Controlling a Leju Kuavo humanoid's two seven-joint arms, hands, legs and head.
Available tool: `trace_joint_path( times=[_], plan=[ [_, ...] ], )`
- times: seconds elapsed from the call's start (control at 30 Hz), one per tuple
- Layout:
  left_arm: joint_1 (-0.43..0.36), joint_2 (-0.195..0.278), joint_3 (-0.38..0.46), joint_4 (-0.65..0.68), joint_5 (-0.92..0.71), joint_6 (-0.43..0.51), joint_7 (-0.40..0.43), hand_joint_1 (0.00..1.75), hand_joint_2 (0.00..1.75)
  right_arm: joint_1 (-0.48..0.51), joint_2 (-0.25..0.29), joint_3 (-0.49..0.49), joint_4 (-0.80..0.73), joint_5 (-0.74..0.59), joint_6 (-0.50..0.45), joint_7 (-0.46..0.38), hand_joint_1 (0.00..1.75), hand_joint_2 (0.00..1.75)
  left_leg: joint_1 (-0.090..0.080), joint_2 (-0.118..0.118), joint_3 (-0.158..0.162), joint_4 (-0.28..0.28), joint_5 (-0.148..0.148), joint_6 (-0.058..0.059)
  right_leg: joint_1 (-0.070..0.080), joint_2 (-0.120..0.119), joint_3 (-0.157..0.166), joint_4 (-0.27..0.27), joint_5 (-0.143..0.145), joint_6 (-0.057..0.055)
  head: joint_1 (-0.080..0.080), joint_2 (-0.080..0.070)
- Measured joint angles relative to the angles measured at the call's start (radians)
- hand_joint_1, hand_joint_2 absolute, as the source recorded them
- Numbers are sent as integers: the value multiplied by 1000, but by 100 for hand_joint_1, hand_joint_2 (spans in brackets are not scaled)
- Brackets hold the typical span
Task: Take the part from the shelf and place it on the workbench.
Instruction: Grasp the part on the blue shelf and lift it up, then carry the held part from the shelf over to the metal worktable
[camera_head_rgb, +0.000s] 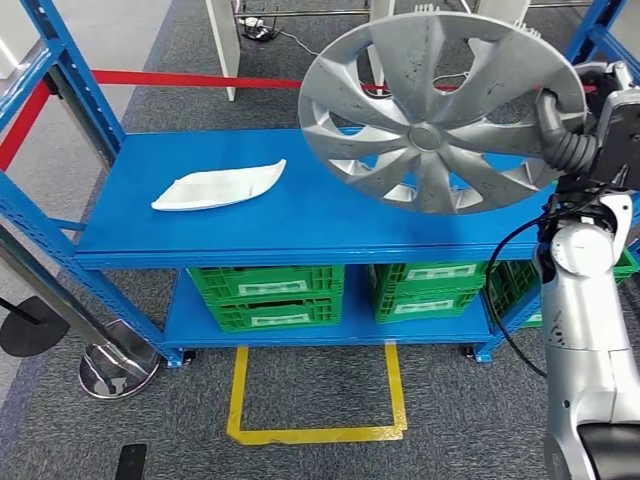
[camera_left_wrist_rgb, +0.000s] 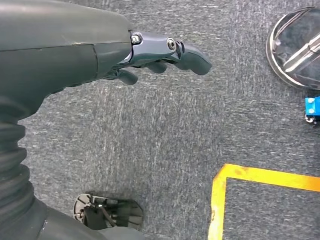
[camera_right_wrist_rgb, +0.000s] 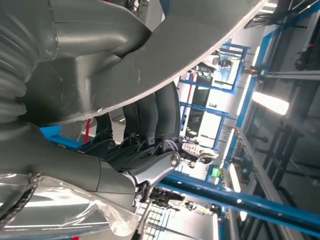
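A silver wheel cover (camera_head_rgb: 426, 135) with several spokes hangs tilted in the air above the right half of the blue shelf (camera_head_rgb: 302, 225). My right hand (camera_head_rgb: 564, 128) grips its right rim. In the right wrist view the dark fingers (camera_right_wrist_rgb: 151, 125) curl over the cover's grey edge (camera_right_wrist_rgb: 188, 40). A flat white curved part (camera_head_rgb: 219, 187) lies on the shelf's left half. My left hand (camera_left_wrist_rgb: 166, 52) hangs over the grey carpet, fingers stretched out and holding nothing.
Green crates (camera_head_rgb: 264, 295) (camera_head_rgb: 426, 290) fill the lower shelf level. Blue uprights (camera_head_rgb: 72, 80) frame the shelf on the left. A yellow taped rectangle (camera_head_rgb: 317, 433) marks the carpet in front. A round metal post base (camera_head_rgb: 117, 370) stands at the left, and red tape (camera_head_rgb: 189, 78) runs behind.
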Motion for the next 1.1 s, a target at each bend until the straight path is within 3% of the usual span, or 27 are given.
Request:
trace_joint_path(
  times=[0.1,0.13,0.2,0.27,0.3,0.33,0.37,0.43,0.5,0.57,0.6,0.63,0.67,0.73,0.77,0.8,0.83,0.87,0.93,1.0,1.03,1.1],
  plan=[
    [0,-1,0,0,0,5,0,0,175,-1,0,1,1,0,1,0,175,175,-2,1,-4,-23,13,12,-3,0,-7,-4,15,18,-1,0],
    [-1,-1,0,0,0,6,0,0,175,-2,0,2,2,0,2,0,175,175,0,3,-10,-29,24,18,-3,1,-15,3,3,23,1,0],
    [-4,-2,1,0,1,7,0,0,175,-6,0,2,5,2,3,0,175,175,4,6,-28,-39,49,28,-4,2,-46,75,-71,30,5,0],
    [-5,-2,1,0,2,8,0,0,175,-9,0,3,9,2,4,0,175,175,3,7,-54,-38,69,32,-5,2,-82,207,-156,37,8,0],
    [-5,-3,1,0,2,8,0,0,175,-7,0,3,11,2,5,0,175,175,3,7,-66,-37,78,32,-5,2,-89,258,-173,40,8,0],
    [-5,-3,2,0,2,9,0,0,175,-6,0,3,14,2,6,1,175,175,3,7,-79,-36,87,31,-6,2,-83,278,-170,42,8,0],
    [-5,-3,2,0,4,9,0,0,175,-5,0,4,16,3,7,2,175,175,3,7,-91,-34,95,29,-7,2,-58,261,-148,43,8,0],
    [-5,-3,4,0,10,9,-2,0,175,-7,1,6,21,3,10,3,175,175,3,6,-112,-27,109,23,-10,1,34,137,-105,45,8,0],
    [-4,-2,9,0,19,9,-6,0,175,-12,8,10,30,5,14,3,175,175,1,5,-129,-19,123,12,-8,4,116,14,-106,41,7,0],
    [-2,1,17,0,31,6,-12,0,175,-20,23,14,48,11,15,2,175,175,-1,5,-138,-16,138,1,-3,7,134,-19,-114,30,7,0],
    [0,4,22,0,37,4,-16,0,175,-24,33,17,61,15,14,2,175,175,0,5,-142,-15,145,-4,-4,6,123,-17,-107,21,8,0],
    [3,7,27,0,42,0,-18,0,175,-29,44,21,75,18,14,2,175,175,1,5,-148,-9,137,-10,-5,4,116,-16,-99,10,7,0],
    [5,9,32,0,46,-2,-20,0,175,-35,54,26,88,21,13,1,175,175,2,4,-158,11,111,-16,-7,2,106,-17,-90,-2,6,0],
    [7,12,39,0,48,-5,-22,0,175,-46,72,33,108,25,11,-2,175,175,6,3,-190,110,14,-28,-8,-1,83,-16,-67,-18,2,0],
    [8,12,41,0,48,-6,-22,0,175,-50,78,35,115,27,11,-2,175,175,7,3,-206,179,-34,-33,-7,-2,69,-15,-56,-21,1,0],
    [8,13,43,0,49,-6,-22,0,175,-54,83,37,122,27,11,-3,175,175,9,3,-215,239,-63,-36,-6,-2,54,-14,-45,-21,1,0],
    [8,14,45,0,50,-6,-23,0,175,-56,87,38,129,27,11,-3,175,175,9,3,-211,275,-69,-37,-5,-3,40,-12,-35,-20,1,0],
    [9,15,47,0,52,-7,-23,0,175,-58,91,39,135,28,11,-3,175,175,10,3,-191,275,-56,-36,-4,-3,26,-9,-26,-19,1,0],
    [9,18,51,0,56,-8,-25,0,175,-62,99,41,144,29,12,-2,175,175,9,3,-103,172,-10,-25,-2,-2,1,-3,-10,-15,1,0],
    [9,21,54,0,56,-9,-27,0,175,-69,104,43,150,31,12,-3,175,175,5,3,-10,35,-2,-13,1,-2,-15,-1,7,-8,2,0],
    [9,23,56,0,57,-9,-29,0,175,-73,106,44,153,31,12,-3,175,175,3,2,12,-5,-7,-8,1,-3,-18,-2,15,-4,2,0],
    [11,24,57,0,57,-10,-31,0,175,-78,111,45,159,31,12,-3,175,175,-1,2,12,-27,-2,-1,-1,-4,-23,-9,34,9,1,0]
  ],
)
